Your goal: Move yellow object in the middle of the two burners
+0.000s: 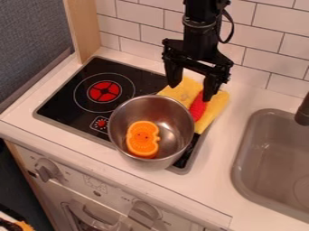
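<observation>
The black gripper (192, 93) hangs over the back right of the stove, its two fingers spread wide with nothing held between them. Below it, a yellow cloth-like object (217, 103) lies across the stove's right edge and onto the counter. A red item (198, 107) rests on the yellow object, under the right finger. The left burner (104, 91) is bare, with a red centre. A metal pot (122, 113) stands on the right front part of the stove and hides the other burner. Inside the pot sits an orange object (143, 139) with small dark dots.
To the right is a grey sink (269, 155) with a dark faucet (303, 110) at its edge. White tiles (151, 36) rise behind the counter, and a wooden post (83, 29) stands at the stove's back left. Knobs line the front below.
</observation>
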Robot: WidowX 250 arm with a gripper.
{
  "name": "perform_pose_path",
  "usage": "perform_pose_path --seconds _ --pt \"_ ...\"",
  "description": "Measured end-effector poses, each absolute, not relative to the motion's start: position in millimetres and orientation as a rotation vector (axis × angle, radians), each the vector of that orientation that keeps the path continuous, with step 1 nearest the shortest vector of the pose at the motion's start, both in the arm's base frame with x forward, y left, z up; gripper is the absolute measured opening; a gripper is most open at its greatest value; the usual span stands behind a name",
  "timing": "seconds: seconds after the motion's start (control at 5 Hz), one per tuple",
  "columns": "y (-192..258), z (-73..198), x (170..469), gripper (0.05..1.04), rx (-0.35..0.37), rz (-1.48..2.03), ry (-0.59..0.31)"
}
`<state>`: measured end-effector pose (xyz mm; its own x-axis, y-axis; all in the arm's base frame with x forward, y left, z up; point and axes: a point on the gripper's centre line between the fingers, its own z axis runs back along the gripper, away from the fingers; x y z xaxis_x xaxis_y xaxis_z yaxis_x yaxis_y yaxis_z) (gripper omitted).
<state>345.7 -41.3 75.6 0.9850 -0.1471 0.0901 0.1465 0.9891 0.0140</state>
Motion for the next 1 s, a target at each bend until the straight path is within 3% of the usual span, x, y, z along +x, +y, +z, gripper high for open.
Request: perform_pose_path --seconds 0.2,0.6,0.8,1.0 --pt "-40 63 339 1.0 0.012 -0.139 -0.05" --pt "-43 93 287 1.0 0.109 -0.133 -0.138" --pt "-39 81 264 1.0 0.126 -0.122 -0.096" --pt "-26 51 254 1.0 0.14 -0.096 0.004"
